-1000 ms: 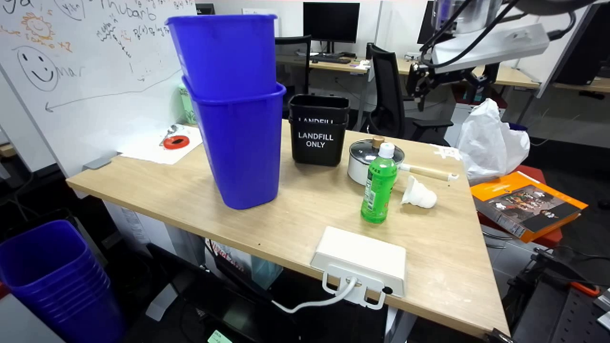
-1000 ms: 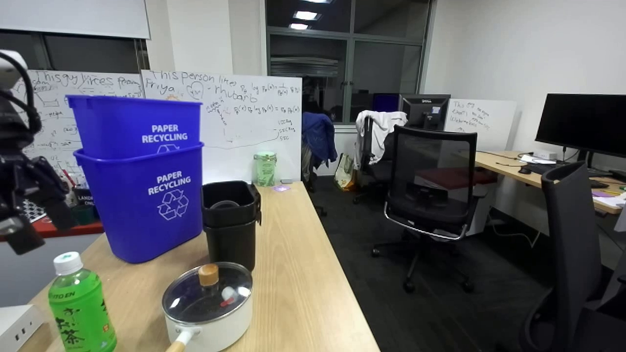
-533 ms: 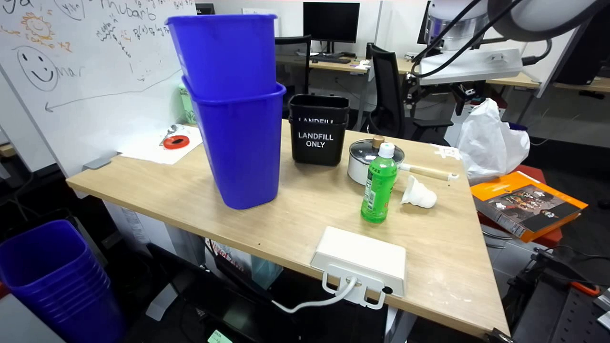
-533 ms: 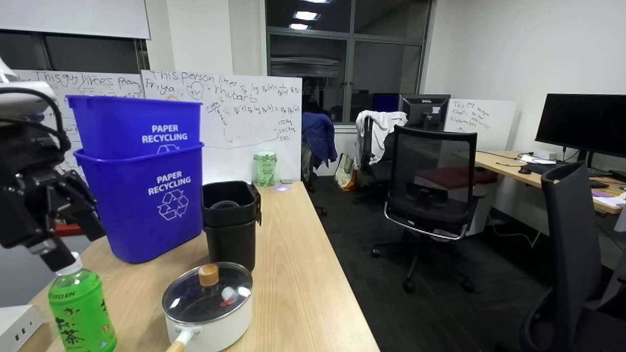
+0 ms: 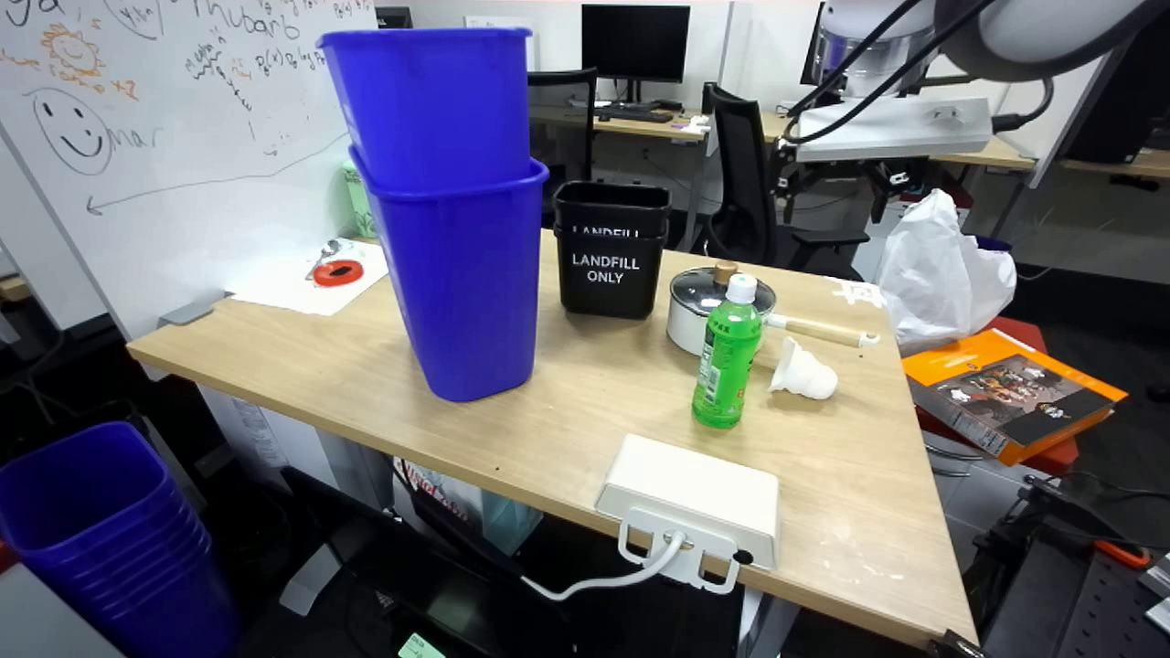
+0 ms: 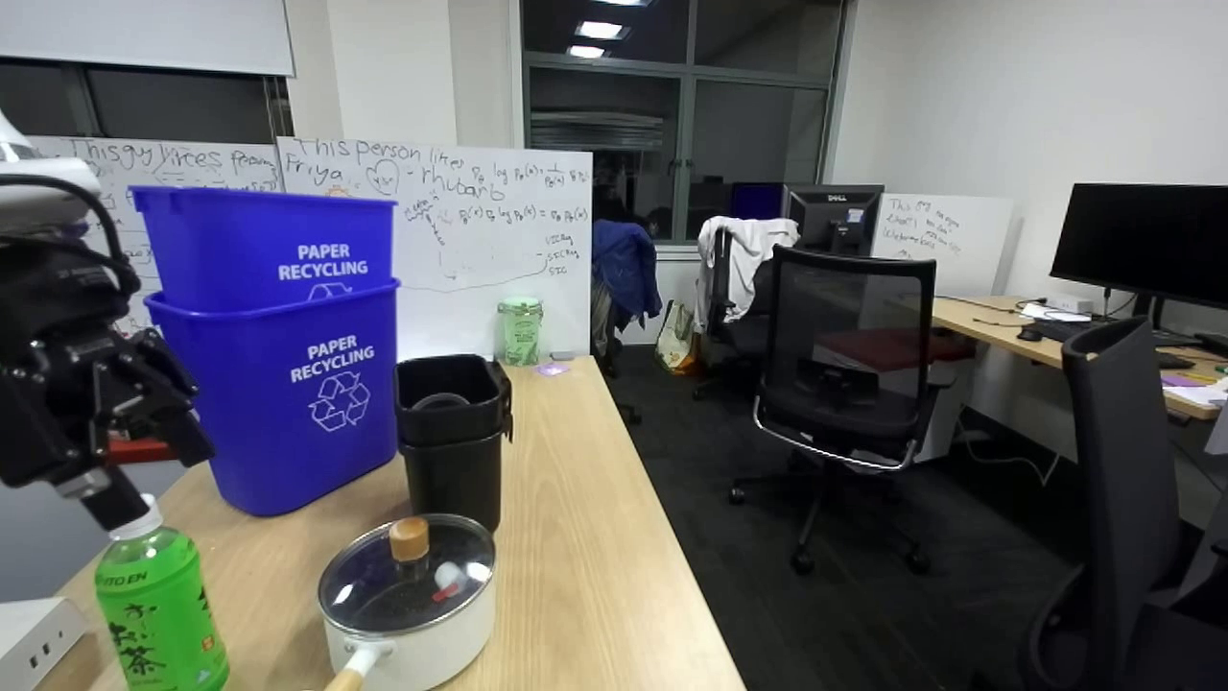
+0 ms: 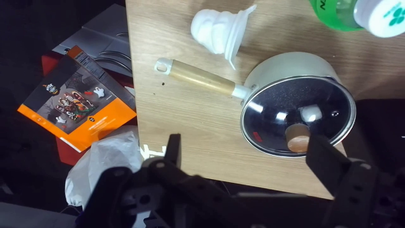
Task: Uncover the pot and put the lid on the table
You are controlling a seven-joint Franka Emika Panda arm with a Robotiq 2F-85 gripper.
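Observation:
The pot [image 5: 687,327] is low, round and white, with a light wooden handle; it stands on the table [image 5: 585,375] in both exterior views [image 6: 451,643] and in the wrist view [image 7: 291,65]. The lid [image 7: 272,104] sits on the pot. It is dark see-through glass with a metal rim and a wooden knob [image 7: 297,137]; it also shows in both exterior views [image 5: 699,291] [image 6: 384,590]. My gripper [image 7: 243,141] is open and empty, above table height and apart from the lid. In the wrist view its right finger overlaps the knob's edge. The gripper also shows in an exterior view [image 6: 158,480].
A green bottle [image 5: 728,361] and a white crumpled cup-like piece [image 5: 804,370] stand close to the pot. Black landfill bins [image 5: 611,247] and tall blue bins [image 5: 457,274] are beside it. A white box [image 5: 695,493] lies at the table edge. A chair [image 5: 745,183] is behind.
My gripper has moved down and closer to the pot, leftward in an exterior view, mostly in the first half second. Since then it has only turned slightly. The pot and lid have not moved.

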